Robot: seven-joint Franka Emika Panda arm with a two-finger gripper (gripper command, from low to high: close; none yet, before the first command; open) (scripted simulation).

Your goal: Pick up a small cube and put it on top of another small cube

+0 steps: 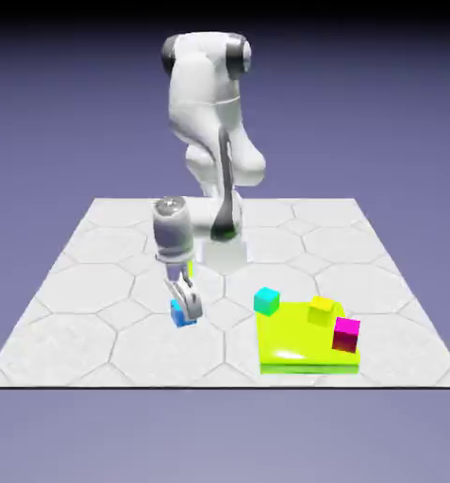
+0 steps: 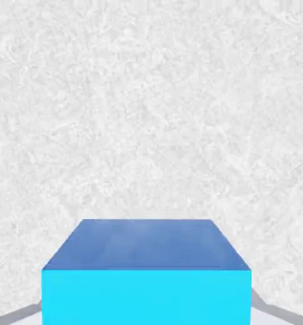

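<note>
Pale hexagon-patterned table is being shown in the exterior view, with the gripper lowered around the blue cube; the teal cube is sitting at about three o'clock of it, near a yellow slab. Grasping is judged underway; lifting and carrying across come next. Seen from the hand, the blue cube is filling the bottom (plain, sharp-edged), the fingers flanking it; whether it is clamped cannot be told.
</note>
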